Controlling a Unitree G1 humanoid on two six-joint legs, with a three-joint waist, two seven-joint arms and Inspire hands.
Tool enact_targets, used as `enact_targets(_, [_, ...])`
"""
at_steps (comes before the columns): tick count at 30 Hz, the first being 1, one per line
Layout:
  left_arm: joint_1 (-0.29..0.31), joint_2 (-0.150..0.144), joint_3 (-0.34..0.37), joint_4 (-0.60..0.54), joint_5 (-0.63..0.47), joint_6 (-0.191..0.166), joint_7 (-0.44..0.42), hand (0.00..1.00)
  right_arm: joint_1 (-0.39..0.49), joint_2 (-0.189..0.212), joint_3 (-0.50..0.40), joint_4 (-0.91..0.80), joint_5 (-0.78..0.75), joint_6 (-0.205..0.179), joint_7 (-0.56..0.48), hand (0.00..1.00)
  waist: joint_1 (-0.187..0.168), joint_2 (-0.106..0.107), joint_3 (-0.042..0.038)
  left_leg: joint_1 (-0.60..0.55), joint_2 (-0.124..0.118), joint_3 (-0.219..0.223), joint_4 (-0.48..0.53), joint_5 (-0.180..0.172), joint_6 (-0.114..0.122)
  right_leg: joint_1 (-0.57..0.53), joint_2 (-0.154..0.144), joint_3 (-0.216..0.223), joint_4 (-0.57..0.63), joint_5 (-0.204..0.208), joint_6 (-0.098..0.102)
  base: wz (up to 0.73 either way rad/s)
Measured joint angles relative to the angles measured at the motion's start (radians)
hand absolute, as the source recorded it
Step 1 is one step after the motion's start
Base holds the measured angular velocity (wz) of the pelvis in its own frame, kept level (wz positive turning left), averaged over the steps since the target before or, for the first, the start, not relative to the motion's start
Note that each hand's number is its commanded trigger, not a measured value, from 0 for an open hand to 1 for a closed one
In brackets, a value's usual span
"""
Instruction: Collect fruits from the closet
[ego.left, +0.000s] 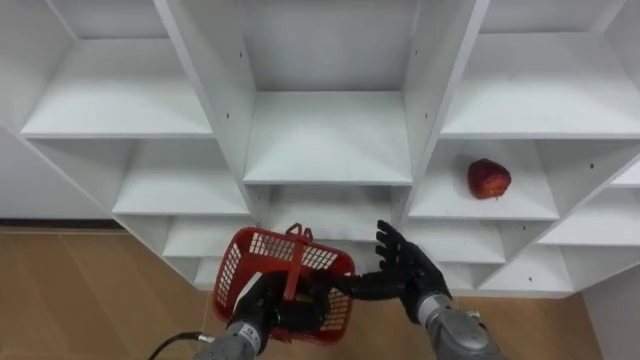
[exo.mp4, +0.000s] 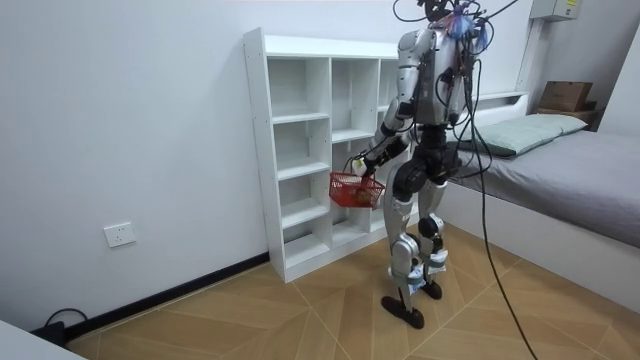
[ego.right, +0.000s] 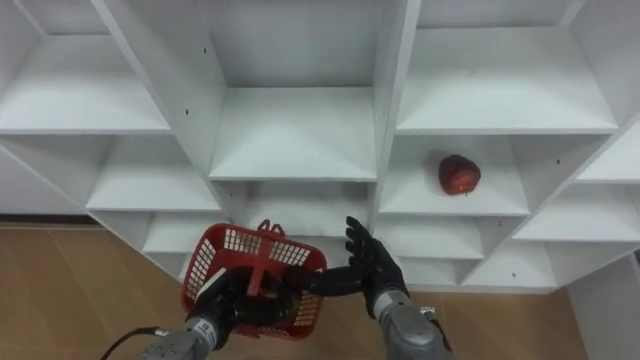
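A red apple lies on a shelf of the white closet, in the right column, up and to the right of my hands. A red mesh basket hangs low in front of the middle column. My left hand is shut on its handle, and the dark fingers show above the basket. Just right of the basket's rim, my right hand is open with fingers spread and holds nothing. I cannot tell what lies inside the basket. In the room view I stand upright facing the closet, basket at hip height.
The other shelves in view are bare. Wooden floor runs below the closet. In the room view a bed stands behind me and a wall socket sits at the room view's left.
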Motion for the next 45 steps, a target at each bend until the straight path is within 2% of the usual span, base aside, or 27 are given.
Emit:
enact_targets(5, [0.029, -0.008, 0.009, 0.0, -0.001, 0.001, 0.036, 1.0, 0.042, 0.001, -0.03, -0.074, -0.07, 0.0, -0.047, 0.0, -0.005, -0.005, -0.0024, 0.016, 0.001, -0.001, -0.009, 0.0, 0.0, 0.019, 0.005, 0.007, -0.015, 0.006, 0.002, -0.03])
enact_targets(8, [0.031, -0.013, 0.008, 0.0, -0.068, 0.003, 0.06, 1.0, 0.081, 0.0, -0.032, -0.139, -0.104, 0.001, -0.093, 0.0, -0.006, -0.009, -0.0019, 0.028, 0.001, 0.002, -0.01, 0.0, 0.0, 0.031, 0.007, 0.018, -0.015, 0.006, 0.002, -0.12])
enact_targets(10, [0.039, -0.01, 0.011, 0.0, -0.119, 0.003, 0.065, 1.0, 0.103, 0.002, -0.026, -0.174, -0.12, 0.004, -0.12, 0.0, -0.005, -0.015, -0.0012, 0.046, 0.003, 0.01, -0.017, 0.0, 0.0, 0.036, 0.013, 0.045, -0.016, 0.006, 0.002, -0.3])
enact_targets(15, [0.07, 0.001, 0.023, 0.007, -0.124, 0.003, 0.064, 1.0, 0.113, -0.009, -0.038, -0.186, -0.191, 0.004, -0.157, 0.0, -0.023, -0.032, 0.0011, 0.086, 0.004, 0.026, -0.034, 0.0, 0.0, 0.059, 0.02, 0.071, -0.018, 0.006, 0.002, -0.18])
enact_targets(21, [0.091, 0.015, 0.03, 0.01, -0.177, 0.004, 0.065, 1.0, 0.15, -0.027, -0.069, -0.243, -0.205, 0.004, -0.202, 0.0, -0.04, -0.04, -0.0019, 0.094, 0.006, 0.026, -0.049, -0.003, -0.003, 0.06, 0.025, 0.072, -0.019, 0.008, 0.005, 0.0])
enact_targets(26, [0.108, 0.013, 0.088, 0.007, -0.176, 0.004, 0.065, 1.0, 0.201, -0.034, -0.116, -0.333, -0.23, 0.004, -0.23, 0.0, -0.037, -0.039, -0.0019, 0.117, 0.011, 0.024, -0.053, -0.007, -0.009, 0.082, 0.033, 0.075, -0.021, 0.007, 0.002, -0.01])
enact_targets(32, [0.136, 0.02, 0.151, -0.094, -0.177, 0.006, 0.066, 1.0, 0.218, -0.051, -0.189, -0.393, -0.233, 0.003, -0.315, 0.0, -0.046, -0.042, -0.0014, 0.127, 0.011, 0.024, -0.053, -0.007, -0.009, 0.09, 0.033, 0.078, -0.018, 0.006, 0.001, 0.0])
enact_targets(35, [0.138, 0.03, 0.171, -0.101, -0.185, 0.007, 0.065, 1.0, 0.22, -0.055, -0.213, -0.395, -0.231, 0.003, -0.328, 0.0, -0.051, -0.054, 0.0012, 0.132, 0.012, 0.023, -0.053, -0.007, -0.009, 0.095, 0.034, 0.076, -0.019, 0.005, 0.0, 0.0])
enact_targets(37, [0.151, 0.033, 0.193, -0.102, -0.185, 0.016, 0.064, 1.0, 0.221, -0.073, -0.23, -0.395, -0.229, 0.004, -0.339, 0.0, -0.049, -0.061, 0.004, 0.146, 0.012, 0.021, -0.054, -0.01, -0.011, 0.108, 0.034, 0.075, -0.019, 0.004, 0.0, 0.0])
enact_targets(39, [0.17, 0.034, 0.222, -0.117, -0.178, 0.021, 0.059, 1.0, 0.224, -0.075, -0.257, -0.394, -0.23, 0.004, -0.341, 0.0, -0.047, -0.07, 0.0025, 0.151, 0.013, 0.021, -0.054, -0.012, -0.011, 0.115, 0.033, 0.069, -0.021, 0.002, -0.001, 0.02])
enact_targets(42, [0.199, 0.039, 0.264, -0.148, -0.174, 0.022, 0.055, 1.0, 0.236, -0.081, -0.309, -0.386, -0.229, 0.005, -0.355, 0.0, -0.047, -0.088, -0.0057, 0.153, 0.013, 0.011, -0.054, -0.012, -0.012, 0.127, 0.032, 0.055, -0.032, 0.002, -0.001, 0.12])
enact_targets(45, [0.2, 0.048, 0.281, -0.148, -0.149, 0.023, 0.054, 1.0, 0.236, -0.096, -0.337, -0.386, -0.225, 0.006, -0.367, 0.0, -0.044, -0.1, -0.0053, 0.159, 0.013, -0.006, -0.054, -0.013, -0.012, 0.14, 0.031, 0.044, -0.034, 0.0, -0.001, 0.14])
